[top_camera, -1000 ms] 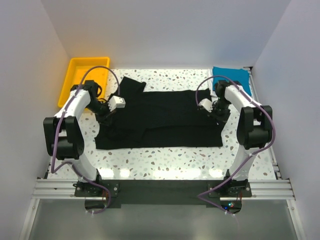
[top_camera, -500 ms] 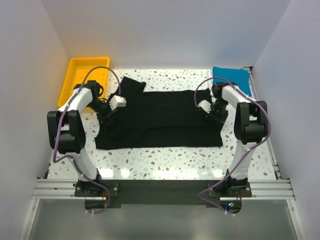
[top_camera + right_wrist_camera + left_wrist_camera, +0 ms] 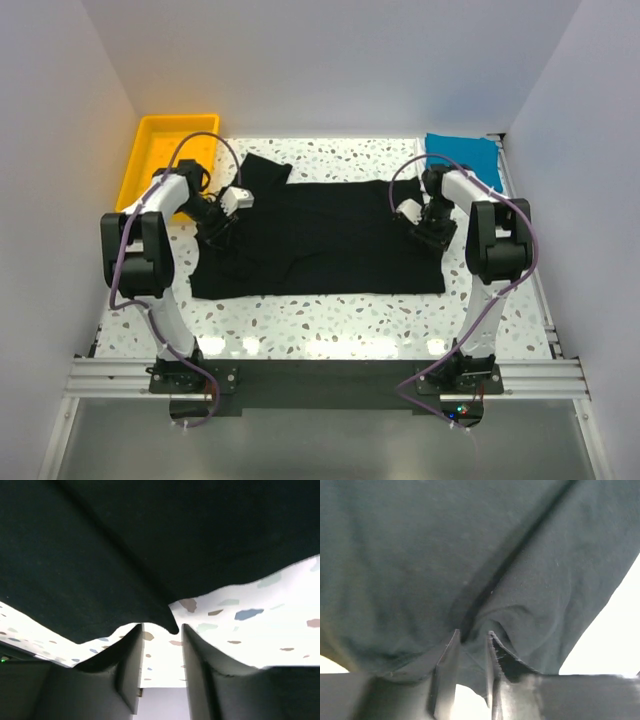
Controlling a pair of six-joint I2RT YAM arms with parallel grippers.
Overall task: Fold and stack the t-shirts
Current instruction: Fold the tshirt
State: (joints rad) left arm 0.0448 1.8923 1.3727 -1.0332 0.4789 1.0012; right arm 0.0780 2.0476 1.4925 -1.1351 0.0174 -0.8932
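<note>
Creasing was the risk: the black shirt, spread beside the yellow tray, could be dragged by cloth bunched at the narrowly parted left gripper, its hold untellable; the right gripper was parted, empty.

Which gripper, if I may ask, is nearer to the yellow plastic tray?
Left. The left gripper sits beside the yellow plastic tray; the right gripper is far to its right.
</note>
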